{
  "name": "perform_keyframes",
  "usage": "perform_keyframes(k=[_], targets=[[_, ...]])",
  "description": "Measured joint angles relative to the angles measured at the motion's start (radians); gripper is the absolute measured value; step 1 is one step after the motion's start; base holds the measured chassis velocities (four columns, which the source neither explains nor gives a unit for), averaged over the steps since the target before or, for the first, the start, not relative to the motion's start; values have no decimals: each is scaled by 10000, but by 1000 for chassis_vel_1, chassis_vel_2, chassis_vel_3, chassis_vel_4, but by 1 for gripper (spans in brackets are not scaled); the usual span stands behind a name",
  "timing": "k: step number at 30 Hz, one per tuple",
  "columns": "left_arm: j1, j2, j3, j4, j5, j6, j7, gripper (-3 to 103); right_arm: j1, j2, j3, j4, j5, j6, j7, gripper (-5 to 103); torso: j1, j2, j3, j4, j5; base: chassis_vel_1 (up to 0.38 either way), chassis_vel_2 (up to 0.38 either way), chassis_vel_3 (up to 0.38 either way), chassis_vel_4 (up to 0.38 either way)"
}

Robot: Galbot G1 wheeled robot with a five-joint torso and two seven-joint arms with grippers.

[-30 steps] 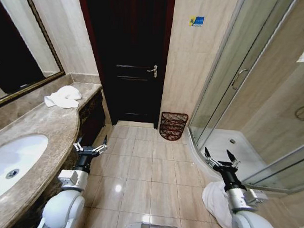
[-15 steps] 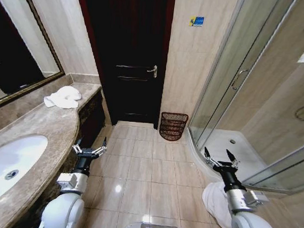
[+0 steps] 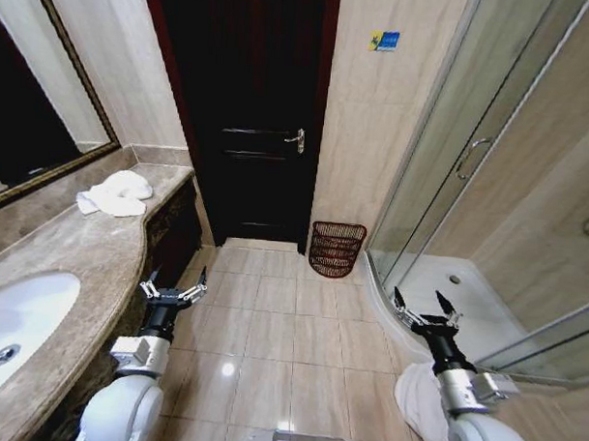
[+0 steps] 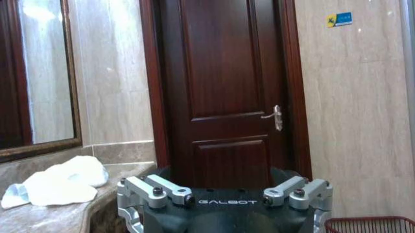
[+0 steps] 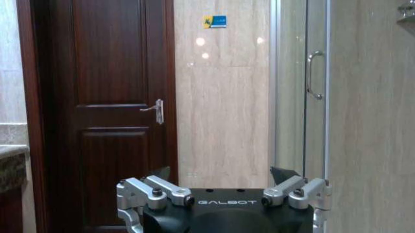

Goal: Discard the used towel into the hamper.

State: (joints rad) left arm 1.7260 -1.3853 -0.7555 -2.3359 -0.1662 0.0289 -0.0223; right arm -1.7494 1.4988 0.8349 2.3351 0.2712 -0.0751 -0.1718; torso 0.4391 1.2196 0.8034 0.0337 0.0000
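Observation:
A crumpled white towel [image 3: 113, 193] [image 4: 61, 182] lies on the marble counter [image 3: 70, 261] at the left, near its far end. The hamper [image 3: 335, 248], a small dark red-brown wicker basket, stands on the floor against the wall between the dark door and the shower; its rim [image 4: 370, 224] shows in the left wrist view. My left gripper [image 3: 173, 284] [image 4: 224, 174] is open and empty, low beside the counter front. My right gripper [image 3: 424, 310] [image 5: 222, 174] is open and empty near the shower kerb. Both are well short of the hamper.
A second white cloth [image 3: 419, 394] lies on the floor by my right arm. A sink [image 3: 15, 332] is set in the counter's near part. The closed dark door [image 3: 250, 112] is ahead and the glass shower enclosure [image 3: 470, 188] is at the right. Tiled floor [image 3: 281, 326] lies between.
The whole head view has shifted slightly, so the camera has moved. Both arms hold the same pose, with grippers open as before.

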Motion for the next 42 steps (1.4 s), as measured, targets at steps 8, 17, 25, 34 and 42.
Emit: perform_keyframes(k=[8,17,25,34,42], targets=[[16,-33,-20,-8,12,-31,1,100,64,1,-25,-30,0,0,-34,100,0,0,0,2,0,-68,68,65,-67],[72,-149,3,-8,54,-89,-10,100,87,-38,-17,-110,-1,25,-42,100,0,0,0,2,1,-85,87,84,-89],[148,-206,-31,24,72,-188,-18,100,88,-16,-48,-125,-9,58,-64,100,-1,0,0,0,0,-89,67,80,-81],[222,-244,-108,28,97,-300,175,100,245,73,-111,-57,-65,-43,-73,100,0,0,0,1,0,-80,107,108,-80],[227,-273,-123,47,101,-342,177,100,230,56,-113,96,-83,-68,-99,100,0,0,0,2,0,-58,127,130,-59]])
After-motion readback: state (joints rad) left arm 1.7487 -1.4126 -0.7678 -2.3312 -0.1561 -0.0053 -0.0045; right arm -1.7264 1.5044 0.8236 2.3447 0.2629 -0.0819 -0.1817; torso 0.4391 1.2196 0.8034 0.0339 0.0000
